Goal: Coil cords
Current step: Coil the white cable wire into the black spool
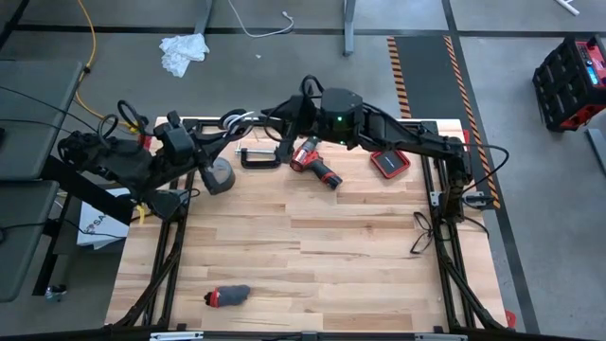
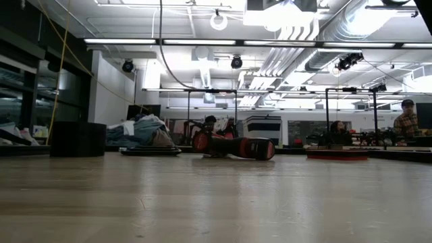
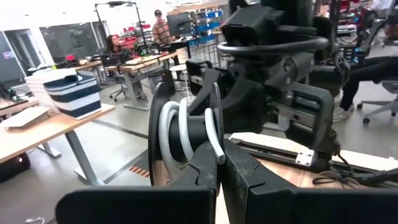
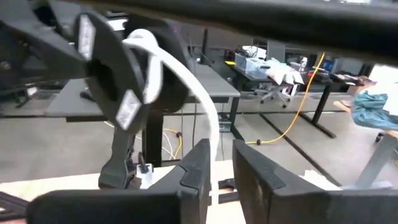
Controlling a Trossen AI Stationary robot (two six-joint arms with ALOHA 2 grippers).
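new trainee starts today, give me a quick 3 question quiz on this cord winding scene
1. True or false: the white cable is wound around a black spool.
2. Which tool lies nearest the right gripper: A) red drill B) red case C) grey tape roll?
3. Fill in: the small red and grey object lies near the table's ____ edge, as the high view shows it.

Key: 1 true; 2 A; 3 lower

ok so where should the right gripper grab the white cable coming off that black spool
Take the free straight stretch of the white cable just off the black spool, not the wound turns, which sit recessed inside it. Come at it crosswise, probably from where the right gripper sits.
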